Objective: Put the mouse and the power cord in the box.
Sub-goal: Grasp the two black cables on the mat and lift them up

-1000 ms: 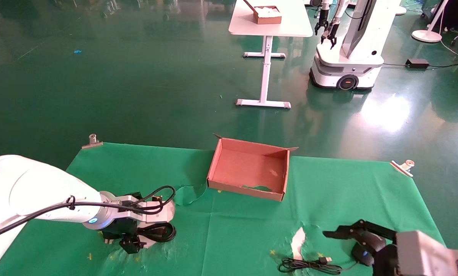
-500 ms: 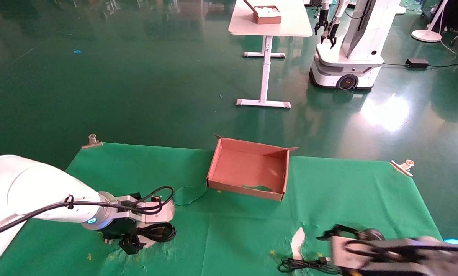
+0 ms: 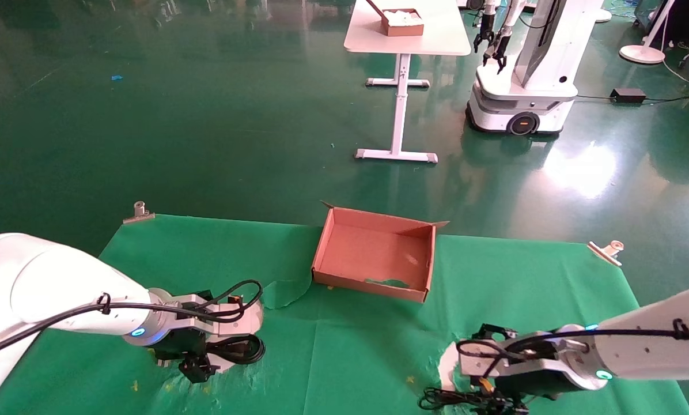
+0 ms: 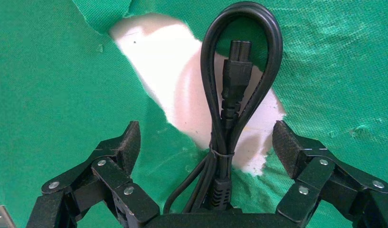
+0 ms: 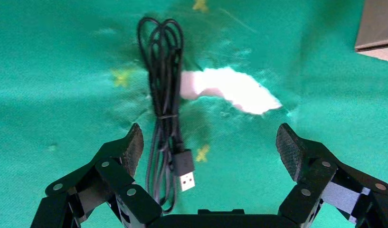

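The head camera looks forward and down over the green-clothed table (image 3: 379,346), taking in both arms. Each wrist camera looks close down past its own fingers at that cloth: left over the power cord (image 4: 239,85), right over the mouse's cable (image 5: 163,118).

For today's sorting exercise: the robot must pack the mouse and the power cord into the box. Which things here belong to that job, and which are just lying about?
Job:
power cord, between the open left gripper
mouse cable, under the open right gripper
box

Lying about:
cloth clips
far white table
other robot
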{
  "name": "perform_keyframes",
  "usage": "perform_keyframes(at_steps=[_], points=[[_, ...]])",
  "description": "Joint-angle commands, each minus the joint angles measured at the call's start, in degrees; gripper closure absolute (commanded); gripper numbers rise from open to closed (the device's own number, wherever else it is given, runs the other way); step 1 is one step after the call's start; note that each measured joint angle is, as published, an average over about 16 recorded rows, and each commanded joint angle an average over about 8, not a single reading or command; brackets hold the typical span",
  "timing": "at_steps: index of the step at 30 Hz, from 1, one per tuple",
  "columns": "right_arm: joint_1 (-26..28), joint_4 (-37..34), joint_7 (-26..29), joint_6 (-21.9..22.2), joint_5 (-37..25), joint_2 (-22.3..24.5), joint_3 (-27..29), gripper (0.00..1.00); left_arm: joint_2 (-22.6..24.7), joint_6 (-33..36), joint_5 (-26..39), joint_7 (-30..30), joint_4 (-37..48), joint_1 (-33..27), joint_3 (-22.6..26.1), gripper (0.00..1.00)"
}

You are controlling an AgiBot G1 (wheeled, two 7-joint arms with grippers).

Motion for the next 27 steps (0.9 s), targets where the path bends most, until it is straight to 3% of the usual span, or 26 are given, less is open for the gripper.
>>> perform_keyframes(at_steps=[1,4,6,8,27], points=[[0.57,-1.60,-0.45,0.42,-0.58,-0.84,-0.21,0.21,0.01,-0.02,0.01,0.00,0.02,0.00,0.00,0.59],[0.82,-2.22,-0.61,0.64,-0.74,-1.24,-0.23,0.59,0.02,-0.04,0.02,0.00,0.06,0.00,0.01,0.93],[0.78,-2.14,-0.56,0.66,-0.54,-1.15,-0.14,0.84,0.01,-0.03,0.01,0.01,0.06,0.00,0.00,1.00],[0.71,-1.94,-0.50,0.62,-0.43,-1.01,-0.11,0.98,0.01,-0.02,0.01,0.01,0.06,0.00,-0.01,1.00],[0.24,-0.91,-0.29,0.27,0.02,-0.32,-0.01,1.00,-0.02,0.02,-0.04,0.01,0.00,0.01,-0.02,1.00]])
